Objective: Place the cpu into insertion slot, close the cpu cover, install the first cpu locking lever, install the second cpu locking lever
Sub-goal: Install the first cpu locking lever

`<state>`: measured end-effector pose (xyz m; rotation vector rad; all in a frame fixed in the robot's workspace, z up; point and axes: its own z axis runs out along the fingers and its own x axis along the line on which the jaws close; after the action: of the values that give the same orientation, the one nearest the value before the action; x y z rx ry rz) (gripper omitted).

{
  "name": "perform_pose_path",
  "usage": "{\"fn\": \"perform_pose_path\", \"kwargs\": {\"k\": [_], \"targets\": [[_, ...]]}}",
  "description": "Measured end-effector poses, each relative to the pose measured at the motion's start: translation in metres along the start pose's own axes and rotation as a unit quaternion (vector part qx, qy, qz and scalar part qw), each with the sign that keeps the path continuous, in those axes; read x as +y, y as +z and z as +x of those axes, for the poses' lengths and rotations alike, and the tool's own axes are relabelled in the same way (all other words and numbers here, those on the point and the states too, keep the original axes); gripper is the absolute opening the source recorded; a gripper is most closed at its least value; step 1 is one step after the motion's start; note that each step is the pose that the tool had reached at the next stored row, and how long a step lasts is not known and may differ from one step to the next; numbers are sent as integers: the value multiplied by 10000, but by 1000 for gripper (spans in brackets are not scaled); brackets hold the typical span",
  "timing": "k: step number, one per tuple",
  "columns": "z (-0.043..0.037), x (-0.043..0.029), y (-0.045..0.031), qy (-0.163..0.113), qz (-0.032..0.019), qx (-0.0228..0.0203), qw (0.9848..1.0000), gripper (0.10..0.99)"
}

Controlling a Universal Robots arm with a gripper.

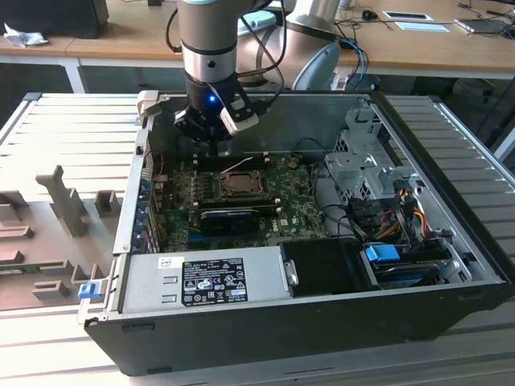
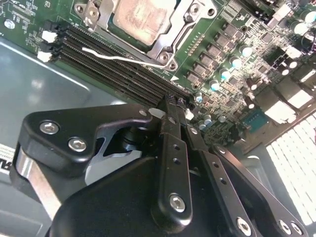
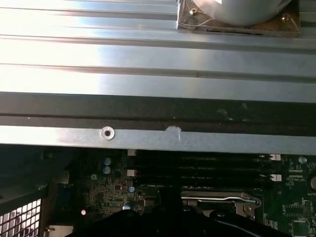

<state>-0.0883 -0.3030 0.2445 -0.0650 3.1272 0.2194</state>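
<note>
Arm upright over the open computer case (image 1: 306,342), fingertips pressed together on nothing.

In the exterior view the one arm (image 1: 208,40) drops straight down, its gripper (image 1: 216,137) above the motherboard's (image 1: 302,205) far edge, near the insertion slot (image 1: 217,191). In the second wrist view the gripper (image 2: 176,102) hangs over the memory slots (image 2: 113,64), which end in two white latch tabs (image 2: 48,35). One cpu (image 2: 143,17) sits in the slot, with one cpu cover (image 2: 165,43) flat around it.

The picture's edge is cutting off part of the cpu (image 2: 143,17) and the cpu cover (image 2: 165,47) in the second wrist view. The gripper (image 2: 177,103) is hiding the circuit board (image 2: 237,59) beneath its body. In the first wrist view, a dark shape is covering part of the insertion slot (image 3: 219,201).
</note>
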Motion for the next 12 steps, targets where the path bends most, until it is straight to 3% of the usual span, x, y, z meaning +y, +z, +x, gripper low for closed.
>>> {"fn": "perform_pose_path", "kwargs": {"k": [8,12], "targets": [[-8,-19,137,-73,-2,10,10000,106],[-53,-27,179,-73,0,11,10000,106]]}}
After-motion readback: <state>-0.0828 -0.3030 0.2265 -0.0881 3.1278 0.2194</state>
